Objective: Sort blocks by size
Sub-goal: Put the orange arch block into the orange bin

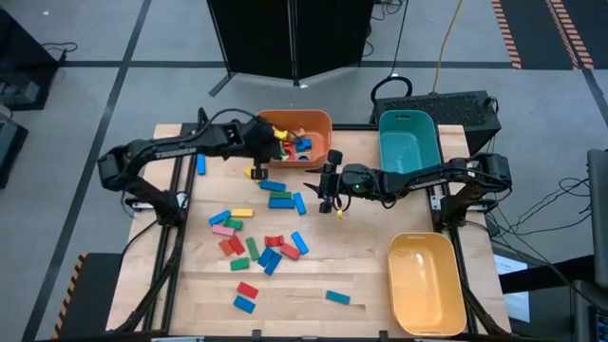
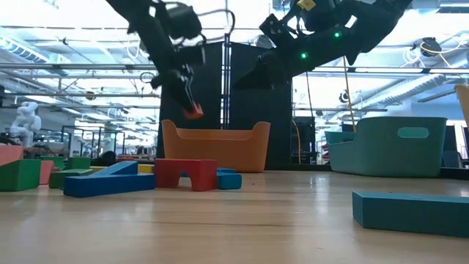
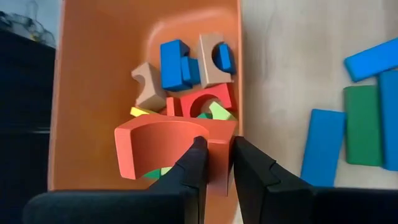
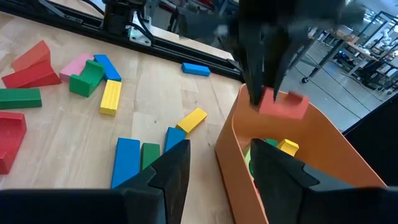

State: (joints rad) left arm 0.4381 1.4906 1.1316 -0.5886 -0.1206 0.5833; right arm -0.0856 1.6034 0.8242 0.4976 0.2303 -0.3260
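One red arch-shaped block [image 3: 171,149] hangs pinched in the left tool [image 3: 216,163], whose fingers are clamped on its flat end, and we judge it is held over the orange bin [image 1: 318,123] so that it can drop in with the pieces already gathered there. Several blocks lie in that bin, blue, tan, red and yellow ones among them, which suggests to us that it takes one size class or kind. Most of the other blocks [image 1: 256,242] lie scattered on the desk [image 1: 361,275] in front of the bin, in blue, green, red, yellow and pink, with a few set well apart toward the near edge. We see the right tool [image 1: 328,185] near the middle of the desk, just beside the orange bin's corner, its fingers apart with nothing between them; we take it to be waiting its turn. Two more bins stand on the right side, a teal bin [image 1: 410,142] at the back and a yellow bin [image 1: 425,275] at the front, and both look bare inside from above. We cannot tell how high the held block sits above the bin floor, since the left arm covers part of the bin from above. We also cannot make out the bin's contents beneath the held block.
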